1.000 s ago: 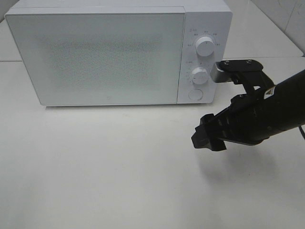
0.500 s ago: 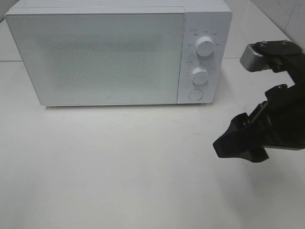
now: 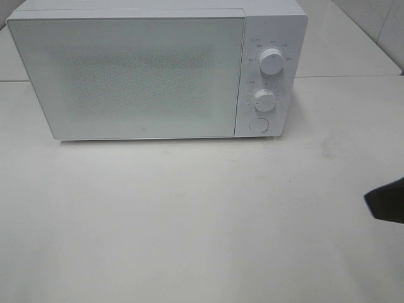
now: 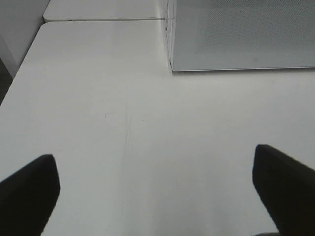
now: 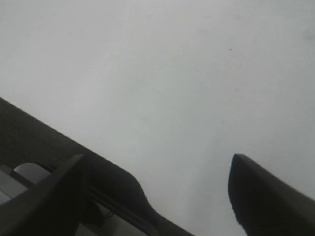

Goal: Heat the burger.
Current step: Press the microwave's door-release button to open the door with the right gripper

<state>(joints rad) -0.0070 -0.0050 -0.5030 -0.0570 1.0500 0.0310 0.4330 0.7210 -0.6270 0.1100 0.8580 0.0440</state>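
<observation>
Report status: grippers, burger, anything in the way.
Left gripper open, empty; right gripper open, empty. Burger not in view. Microwave door shut.

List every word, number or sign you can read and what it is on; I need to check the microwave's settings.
Nothing is readable.
Markings around the upper dial on the microwave: too small and blurred.
Markings around the lower dial: too small and blurred.
Small mark low on the door: too small to read.

The burger is not visible in any view. The microwave (image 3: 278, 19), at 12 o'clock on the table (image 3: 189, 221), has its door (image 3: 126, 76) shut, its inside hidden.
</observation>
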